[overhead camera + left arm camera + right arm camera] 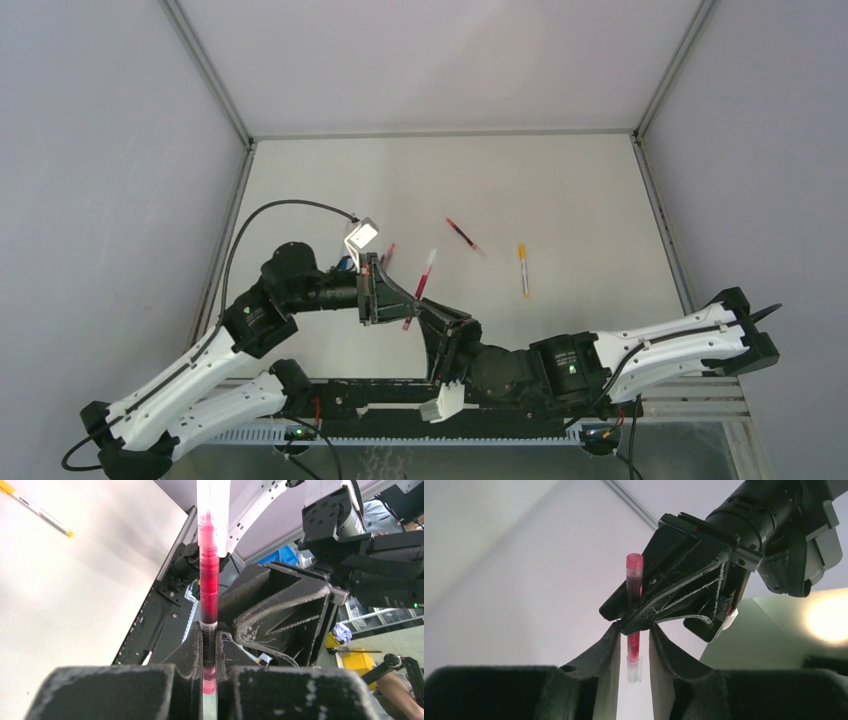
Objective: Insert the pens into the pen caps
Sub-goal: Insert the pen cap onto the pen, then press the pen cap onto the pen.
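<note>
Left fingers (192, 652) are clenching pink pen (209, 580), holding it off white bench (580, 200); right fingers (606, 652) standing released either side. Red pen (462, 235), yellow pen (523, 270) lying apart on bench. Grey walls (100, 200) enclosing.

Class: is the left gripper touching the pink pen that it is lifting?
Touching. In the left wrist view, the pink pen runs down between the fingers of the left gripper, pinched with no gap on either side.
</note>
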